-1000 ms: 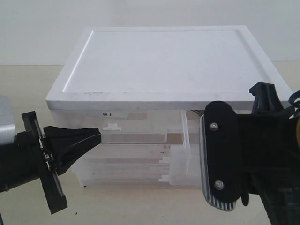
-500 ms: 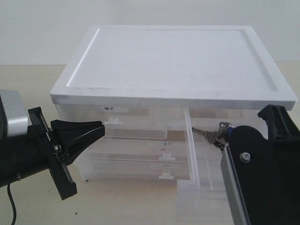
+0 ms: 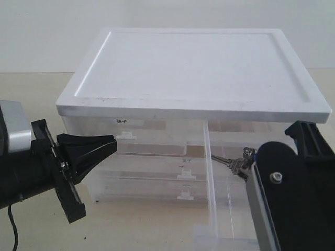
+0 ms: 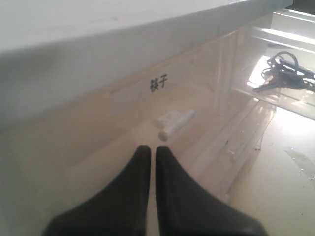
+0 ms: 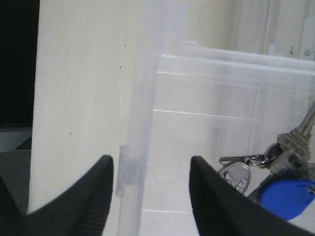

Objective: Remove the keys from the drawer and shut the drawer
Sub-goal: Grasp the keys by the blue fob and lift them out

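The half-width clear drawer (image 3: 208, 172) on the unit's right side stands pulled far out toward the camera. The keys (image 3: 235, 162) lie inside it. In the right wrist view they show as silver keys (image 5: 290, 147) with a blue fob (image 5: 285, 196) and an oval grey tag (image 5: 238, 178). My right gripper (image 5: 150, 162) is open over the drawer's front wall (image 5: 142, 123), with the small tab handle (image 5: 120, 172) between its jaws, untouched. It looms at the lower right (image 3: 285, 151). My left gripper (image 4: 149, 147) is shut on nothing, close to the other drawer's tab handle (image 4: 173, 122).
The drawer unit has a wide white lid (image 3: 193, 68). Its left half-width drawer carries a label in bold black characters (image 4: 159, 82), and full-width clear drawers (image 3: 152, 178) sit below. Beige tabletop (image 3: 131, 225) lies in front.
The right drawer has slid much farther out toward the camera, and the keys came into sight. My right gripper drew back with it. The left gripper barely moved.
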`<state>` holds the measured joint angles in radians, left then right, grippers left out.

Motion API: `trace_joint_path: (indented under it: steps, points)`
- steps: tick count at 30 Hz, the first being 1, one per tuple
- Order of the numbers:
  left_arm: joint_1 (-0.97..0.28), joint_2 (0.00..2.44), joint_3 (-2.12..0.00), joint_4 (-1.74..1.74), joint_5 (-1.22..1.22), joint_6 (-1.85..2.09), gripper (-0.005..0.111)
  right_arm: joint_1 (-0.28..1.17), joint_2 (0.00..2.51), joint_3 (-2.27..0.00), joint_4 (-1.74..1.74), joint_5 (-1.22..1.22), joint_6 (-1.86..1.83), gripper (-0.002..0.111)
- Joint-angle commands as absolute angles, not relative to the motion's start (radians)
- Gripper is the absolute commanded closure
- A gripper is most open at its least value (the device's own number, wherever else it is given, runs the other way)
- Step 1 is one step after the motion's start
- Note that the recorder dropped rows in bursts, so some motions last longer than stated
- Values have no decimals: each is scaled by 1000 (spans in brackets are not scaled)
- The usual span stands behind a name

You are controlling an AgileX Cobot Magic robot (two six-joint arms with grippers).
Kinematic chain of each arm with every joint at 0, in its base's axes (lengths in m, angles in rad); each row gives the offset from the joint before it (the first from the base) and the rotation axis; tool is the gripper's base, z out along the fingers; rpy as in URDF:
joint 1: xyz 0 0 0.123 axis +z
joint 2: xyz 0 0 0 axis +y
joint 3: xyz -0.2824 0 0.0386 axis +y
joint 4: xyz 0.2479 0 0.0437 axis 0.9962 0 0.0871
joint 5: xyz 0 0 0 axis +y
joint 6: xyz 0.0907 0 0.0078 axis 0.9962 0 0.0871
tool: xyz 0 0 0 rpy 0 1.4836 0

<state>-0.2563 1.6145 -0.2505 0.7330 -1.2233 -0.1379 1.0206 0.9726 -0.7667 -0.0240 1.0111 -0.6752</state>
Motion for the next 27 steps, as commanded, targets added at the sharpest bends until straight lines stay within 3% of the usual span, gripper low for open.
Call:
trace_joint_path:
  steps: [1,13,16,21,27]
  points:
    - [-257,1616,-257,698,-1221,-137,102,1021,964,-770,0,1011,-632,57]
    - [-257,1616,-257,707,-1221,-141,102,1021,861,-834,18,992,-485,57]
    - [-257,1616,-257,718,-1221,-141,102,1021,860,-858,-43,948,-284,57]
    - [-257,1616,-257,729,-1221,-152,102,1021,970,-858,-409,965,178,57]
    - [-257,1616,-255,745,-1221,-160,102,1021,1111,-858,-400,948,249,57]
